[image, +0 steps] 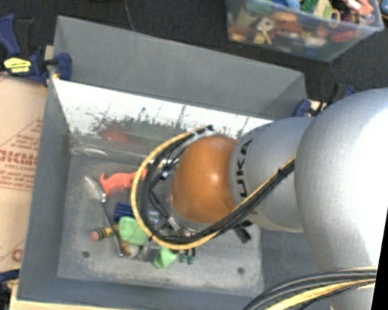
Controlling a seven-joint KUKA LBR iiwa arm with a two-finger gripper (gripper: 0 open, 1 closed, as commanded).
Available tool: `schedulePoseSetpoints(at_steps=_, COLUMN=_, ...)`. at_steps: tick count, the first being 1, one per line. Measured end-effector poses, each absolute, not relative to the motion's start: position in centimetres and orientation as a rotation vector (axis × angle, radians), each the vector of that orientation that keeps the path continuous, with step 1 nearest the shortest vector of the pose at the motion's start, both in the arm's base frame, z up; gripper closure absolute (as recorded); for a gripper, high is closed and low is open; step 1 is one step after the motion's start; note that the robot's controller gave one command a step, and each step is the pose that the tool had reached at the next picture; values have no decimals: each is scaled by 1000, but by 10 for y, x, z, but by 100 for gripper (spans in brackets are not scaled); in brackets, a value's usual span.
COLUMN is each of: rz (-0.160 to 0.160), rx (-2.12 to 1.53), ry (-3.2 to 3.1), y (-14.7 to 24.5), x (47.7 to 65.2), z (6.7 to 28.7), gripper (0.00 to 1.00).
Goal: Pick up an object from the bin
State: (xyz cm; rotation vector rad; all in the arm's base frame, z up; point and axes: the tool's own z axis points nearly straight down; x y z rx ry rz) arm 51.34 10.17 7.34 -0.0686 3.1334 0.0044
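My gripper (169, 226) shows as a grey body under the orange wrist cover, low over the front middle of the bin. Just left of it lies a light green lump (131, 232), with a small blue piece (122, 211) behind that. A second green piece (165, 258) lies right below the gripper, beside a small dark thing (188, 257). An orange-red flat piece (117, 180) rests further back on the left. A short stick-like thing (100, 233) lies at the front left.
A pale clear piece (92, 186) lies near the bin's left wall. The arm and its looped cables cover the middle and right of the bin floor. The back wall slopes up steeply.
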Motion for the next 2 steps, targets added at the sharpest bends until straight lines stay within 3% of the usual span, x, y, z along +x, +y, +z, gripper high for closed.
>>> schedulePoseSetpoints(at_steps=2, rz=4, rx=-68, ry=3137, y=101, x=513, z=135, gripper=100)
